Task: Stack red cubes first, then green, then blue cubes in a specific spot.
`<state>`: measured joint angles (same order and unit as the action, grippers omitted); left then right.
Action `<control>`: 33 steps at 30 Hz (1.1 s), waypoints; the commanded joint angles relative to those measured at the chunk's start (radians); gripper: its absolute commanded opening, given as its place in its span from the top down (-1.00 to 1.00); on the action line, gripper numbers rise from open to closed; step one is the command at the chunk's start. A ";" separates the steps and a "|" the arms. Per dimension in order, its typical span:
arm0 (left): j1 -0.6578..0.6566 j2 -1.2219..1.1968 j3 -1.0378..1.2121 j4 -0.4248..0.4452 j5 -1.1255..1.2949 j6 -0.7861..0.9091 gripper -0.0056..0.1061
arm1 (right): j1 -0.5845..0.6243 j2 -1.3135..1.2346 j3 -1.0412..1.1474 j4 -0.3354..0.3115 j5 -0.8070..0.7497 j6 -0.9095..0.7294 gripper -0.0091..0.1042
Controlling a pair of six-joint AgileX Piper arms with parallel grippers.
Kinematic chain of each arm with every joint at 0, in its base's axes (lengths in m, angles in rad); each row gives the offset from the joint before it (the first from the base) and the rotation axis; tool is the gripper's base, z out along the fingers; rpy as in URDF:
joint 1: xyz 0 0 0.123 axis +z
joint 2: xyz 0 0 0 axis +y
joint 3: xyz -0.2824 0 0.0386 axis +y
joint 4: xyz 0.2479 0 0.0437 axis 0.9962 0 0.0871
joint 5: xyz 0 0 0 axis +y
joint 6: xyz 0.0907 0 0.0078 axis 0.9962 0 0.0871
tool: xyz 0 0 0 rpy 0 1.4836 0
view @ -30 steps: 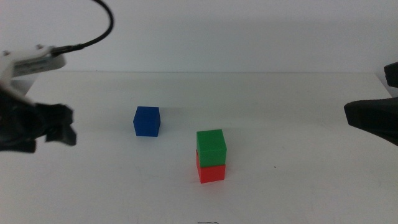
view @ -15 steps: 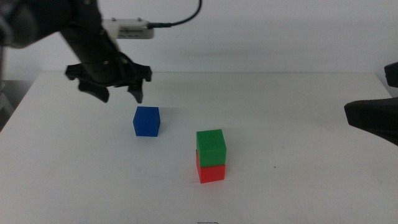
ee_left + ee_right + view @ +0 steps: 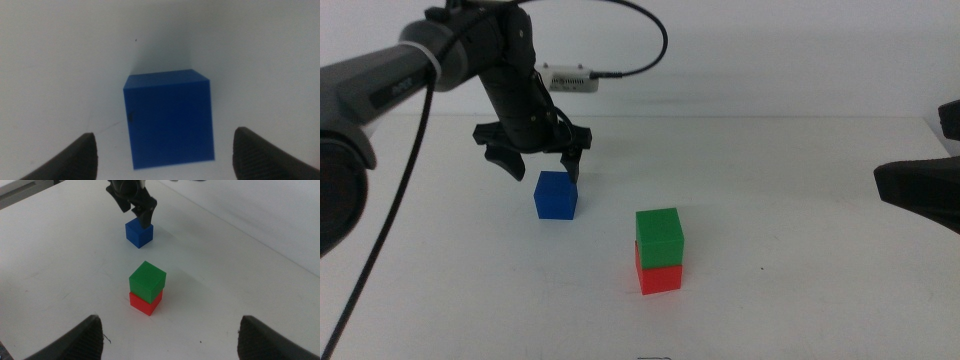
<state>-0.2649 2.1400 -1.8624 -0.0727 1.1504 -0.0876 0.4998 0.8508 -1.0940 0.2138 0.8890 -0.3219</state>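
Note:
The blue cube (image 3: pixel 556 194) sits alone on the white table, left of the stack. My left gripper (image 3: pixel 542 170) hangs open just above it, one jaw on each side; in the left wrist view the blue cube (image 3: pixel 169 117) lies between the spread jaws. The green cube (image 3: pixel 659 236) rests on the red cube (image 3: pixel 659 276) near the middle. The right wrist view shows the green cube (image 3: pixel 147 281), the red cube (image 3: pixel 145 303), the blue cube (image 3: pixel 139 232) and the left gripper (image 3: pixel 136 210). My right gripper (image 3: pixel 167 337) is open, far right, well back from the stack.
The right arm's dark body (image 3: pixel 920 192) sits at the right edge of the table. The left arm's cable (image 3: pixel 640 45) loops above the table's back edge. The white tabletop (image 3: pixel 800 280) spreads around the cubes.
My left gripper has swung in from the far left and come down to just above the blue cube. The cubes and the right arm have not moved.

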 commanded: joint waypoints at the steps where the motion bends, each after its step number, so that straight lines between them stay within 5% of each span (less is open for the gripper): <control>1: -0.004 -0.041 -0.032 -0.019 -0.018 0.015 -0.73 | -0.007 -0.006 -0.022 0.008 -0.062 -0.014 -0.82; 12: -0.004 0.028 -0.031 -0.024 -0.089 0.042 -0.66 | -0.007 -0.006 -0.022 0.008 -0.062 -0.014 -0.82; 16: -0.004 0.047 -0.031 -0.026 -0.106 0.043 -0.37 | -0.007 -0.006 -0.022 0.008 -0.062 -0.014 -0.82; 25: 0.000 0.028 -0.032 -0.093 -0.076 0.082 0.64 | -0.007 -0.006 -0.022 0.008 -0.063 -0.014 -0.82; 33: -0.043 -0.162 -0.001 0.024 0.156 -0.213 0.82 | -0.007 -0.006 -0.022 0.008 -0.063 -0.014 -0.82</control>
<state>-0.2837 2.0852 -1.8523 -0.0716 1.2143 -0.2077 0.4998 0.8508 -1.0929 0.2138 0.8890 -0.3219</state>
